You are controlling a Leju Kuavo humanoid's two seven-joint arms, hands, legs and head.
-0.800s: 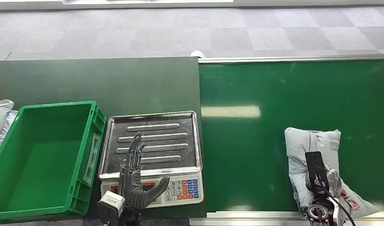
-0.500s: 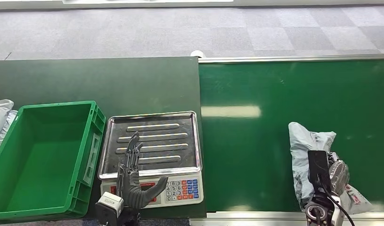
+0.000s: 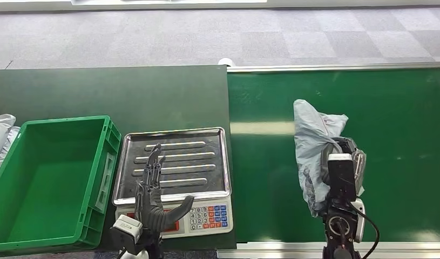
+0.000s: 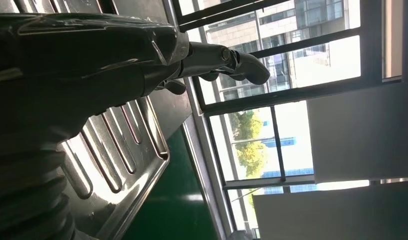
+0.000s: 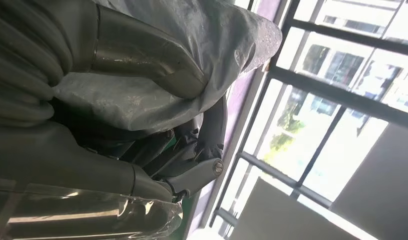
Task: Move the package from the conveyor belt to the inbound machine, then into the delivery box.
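Observation:
The grey plastic package [image 3: 312, 144] hangs lifted above the green conveyor belt [image 3: 390, 113], gripped by my right hand [image 3: 344, 162]. In the right wrist view the thumb [image 5: 141, 55] presses on the crinkled package [image 5: 201, 35] and the fingers [image 5: 191, 165] curl under it. My left hand [image 3: 153, 202] is open with fingers spread, over the front of the inbound machine, a scale with a steel tray [image 3: 174, 162] and keypad [image 3: 209, 216]. The left wrist view shows those fingers [image 4: 227, 57] above the ribbed tray [image 4: 126, 150]. The green delivery box [image 3: 50, 178] stands left of the scale.
More grey bags [image 3: 1, 132] lie at the far left, beyond the box. The dark green table [image 3: 109, 91] extends behind the scale. A metal rail [image 3: 336, 67] borders the belt's far edge, with grey carpet floor [image 3: 207, 32] behind it.
My right hand has raised the package off the belt and carried it leftward, toward the scale. The left hand has barely moved.

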